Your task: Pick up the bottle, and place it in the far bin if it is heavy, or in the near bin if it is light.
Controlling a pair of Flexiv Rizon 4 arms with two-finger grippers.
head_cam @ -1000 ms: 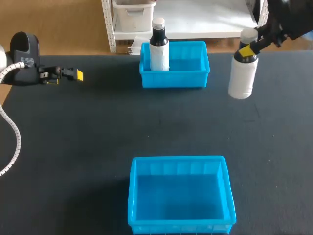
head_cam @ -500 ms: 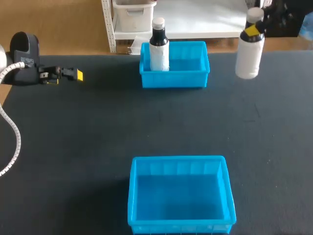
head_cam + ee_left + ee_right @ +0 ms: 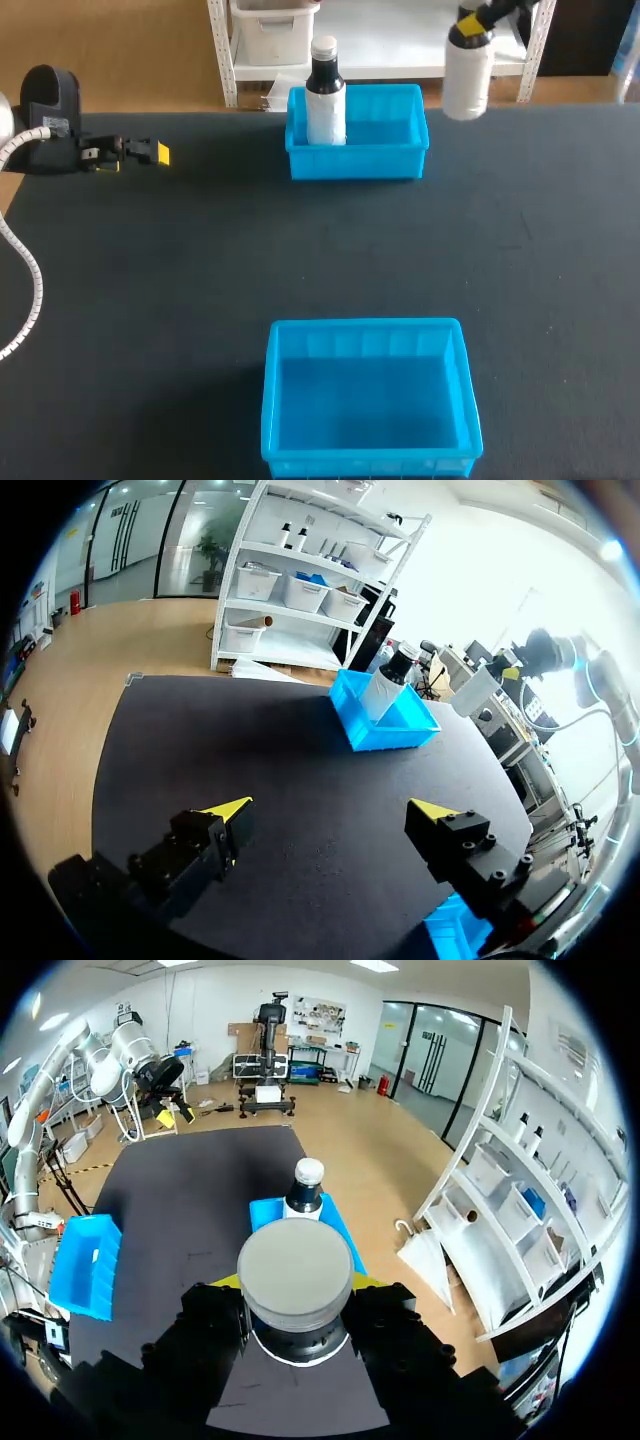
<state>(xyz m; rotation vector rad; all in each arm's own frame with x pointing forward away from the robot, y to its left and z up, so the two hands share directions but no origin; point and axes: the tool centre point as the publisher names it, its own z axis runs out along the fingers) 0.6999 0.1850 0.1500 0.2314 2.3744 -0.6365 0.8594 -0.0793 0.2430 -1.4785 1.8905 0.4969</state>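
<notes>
1. White plastic bottle with grey cap (image 3: 467, 75): off the tabletop and hanging upright in the air. The right jaws are clamped on its neck from two sides. The right wrist view looks straight down on the cap (image 3: 295, 1270).
2. It hangs near the right far corner of the blue plastic far bin (image 3: 400, 150), higher than the rim, probably so it can clear the wall before going down. Being at this bin suggests it was judged heavy.
3. The far bin holds a dark-necked bottle with white label (image 3: 325, 100), upright at its left end. The drop looks best to that bottle's right.
4. Blue plastic near bin (image 3: 365, 325): well apart from the held bottle.
5. Left arm (image 3: 55, 120): parked at the left edge of the black tabletop (image 3: 200, 260), likely to keep out of the way. The left jaws are wide, holding nothing.
</notes>
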